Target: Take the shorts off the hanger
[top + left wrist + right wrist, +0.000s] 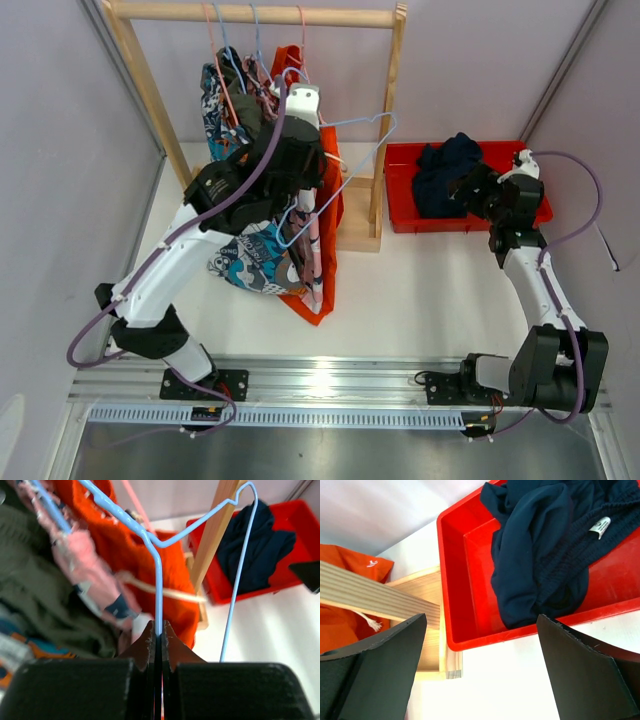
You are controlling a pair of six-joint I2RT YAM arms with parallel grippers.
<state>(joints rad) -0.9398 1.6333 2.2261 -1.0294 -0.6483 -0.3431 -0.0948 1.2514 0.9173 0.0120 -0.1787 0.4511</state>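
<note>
My left gripper [158, 626] is shut on the wire of a bare light-blue hanger [157, 580], held tilted beside the rack post; from above the gripper [305, 200] sits in front of the hanging clothes. Orange shorts [327, 262] [150, 565], cartoon-print shorts [250, 262], pink patterned shorts [85, 570] and olive green shorts [40, 595] hang bunched at the rack. Navy shorts [445, 168] [540, 555] lie crumpled in the red bin [500, 155] [452, 580]. My right gripper [470, 190] [480, 630] is open and empty, well above the bin.
The wooden rack has a top rail [250, 14], a right post [390, 130] and a foot block [435, 630] next to the bin. More wire hangers [225, 50] hang on the rail. Grey walls close in on both sides.
</note>
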